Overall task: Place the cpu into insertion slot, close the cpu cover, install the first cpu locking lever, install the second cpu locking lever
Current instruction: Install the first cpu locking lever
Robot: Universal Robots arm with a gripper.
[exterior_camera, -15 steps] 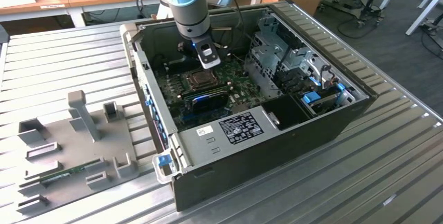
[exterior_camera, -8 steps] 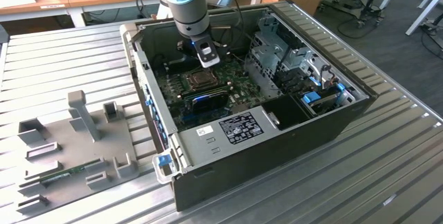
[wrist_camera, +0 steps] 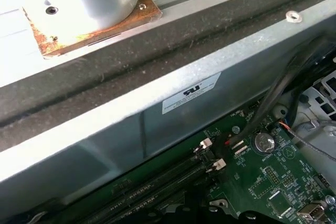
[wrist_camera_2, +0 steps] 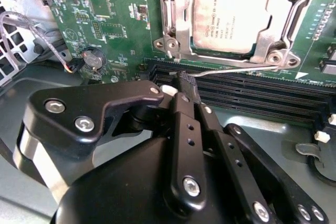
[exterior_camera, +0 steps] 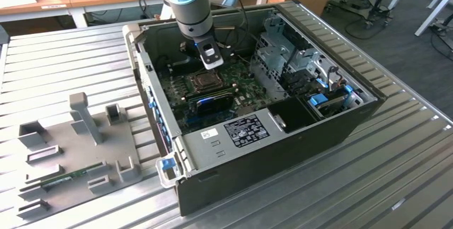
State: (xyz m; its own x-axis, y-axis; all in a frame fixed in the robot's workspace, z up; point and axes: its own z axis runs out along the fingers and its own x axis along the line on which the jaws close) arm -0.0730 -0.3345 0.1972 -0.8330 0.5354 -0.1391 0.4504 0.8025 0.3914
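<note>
My jaws are drawn together with nothing between them. In the second wrist view my gripper [wrist_camera_2: 184,85] has its fingertips closed just beside a thin wire lever [wrist_camera_2: 231,71] that runs along the edge of the socket frame, above the long black memory slots [wrist_camera_2: 252,95]. I cannot tell whether the tips are touching the wire or only hovering next to it.

The cpu [wrist_camera_2: 231,14] already lies flat in the insertion slot [wrist_camera_2: 170,40], pale face up. The cpu cover [wrist_camera_2: 281,30] looks to be down around it, its window framing the chip. So the placing seems done, the cover seems closed, and I judge the step in hand to be one of the locking levers.

In the exterior view my gripper [exterior_camera: 211,59] hangs inside the open computer case [exterior_camera: 340,128], which stands on the slatted counter [exterior_camera: 63,59], just above the insertion slot [exterior_camera: 205,82].

To do this well I should press on the lever with the closed tips as a single blunt finger, staying on the wire itself and off the memory slots and the green motherboard [wrist_camera_2: 115,30]. The push should follow the lever's own swing, down and then sideways under its catch. If the wire slips off my tips it could spring back and scrape the board.
</note>
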